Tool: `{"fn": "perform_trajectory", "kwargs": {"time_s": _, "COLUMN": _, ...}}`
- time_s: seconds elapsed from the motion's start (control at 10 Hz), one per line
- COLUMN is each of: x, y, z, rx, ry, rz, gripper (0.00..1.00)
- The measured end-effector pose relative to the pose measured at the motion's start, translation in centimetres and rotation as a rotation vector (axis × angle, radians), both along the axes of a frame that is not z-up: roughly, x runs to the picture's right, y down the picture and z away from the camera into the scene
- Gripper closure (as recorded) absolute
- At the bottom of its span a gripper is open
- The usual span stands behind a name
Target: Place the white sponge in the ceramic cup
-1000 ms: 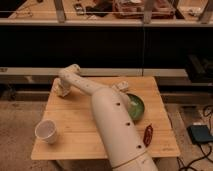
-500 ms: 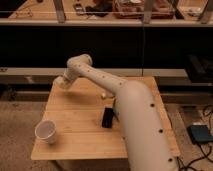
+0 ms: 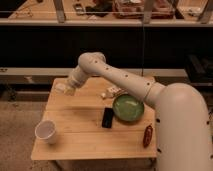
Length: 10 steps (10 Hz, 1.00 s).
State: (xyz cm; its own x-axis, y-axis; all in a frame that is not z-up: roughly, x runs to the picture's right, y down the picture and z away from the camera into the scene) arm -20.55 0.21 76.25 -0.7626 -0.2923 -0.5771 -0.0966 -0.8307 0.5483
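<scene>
now the big white arm (image 3: 125, 82) has swung back, so the shiny green bowl (image 3: 115, 107) shows again. the gripper (image 3: 66, 88) sits at the far left corner of the wooden table (image 3: 80, 142), fingers pressed together, and they seem to pinch the white sponge (image 3: 59, 88), a soft little block. best to lift it slowly and let go right over the ceramic cup (image 3: 46, 132), smooth, round and open, near the front left edge.

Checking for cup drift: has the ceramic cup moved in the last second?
No. The ceramic cup stays by the table's front-left corner; the gripper, shut, is at the far-left corner.
</scene>
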Motion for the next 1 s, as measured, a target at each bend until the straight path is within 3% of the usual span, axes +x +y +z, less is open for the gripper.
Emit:
{"fn": "perform_trajectory", "kwargs": {"time_s": 0.1, "x": 0.2, "y": 0.6, "z": -1.0, "rx": 0.000, "ry": -0.024, "rz": -0.022, "gripper": 1.00}}
{"fn": "perform_trajectory", "kwargs": {"time_s": 0.4, "x": -0.1, "y": 1.0, "z": -1.4, "rx": -0.003, "ry": -0.038, "rz": -0.034, "gripper": 1.00}}
{"fn": "perform_trajectory", "kwargs": {"time_s": 0.6, "x": -1.8, "y": 3.1, "z": -3.3, "rx": 0.005, "ry": -0.093, "rz": -0.093, "gripper": 1.00}}
{"fn": "perform_trajectory", "kwargs": {"time_s": 0.7, "x": -3.0, "y": 4.7, "z": -4.8, "rx": 0.014, "ry": -0.131, "rz": -0.134, "gripper": 1.00}}
{"fn": "perform_trajectory", "kwargs": {"time_s": 0.9, "x": -7.2, "y": 10.7, "z": -10.9, "rx": 0.060, "ry": -0.261, "rz": -0.280, "gripper": 1.00}}
{"fn": "perform_trajectory", "kwargs": {"time_s": 1.0, "x": -8.3, "y": 12.3, "z": -12.4, "rx": 0.067, "ry": -0.293, "rz": -0.315, "gripper": 1.00}}
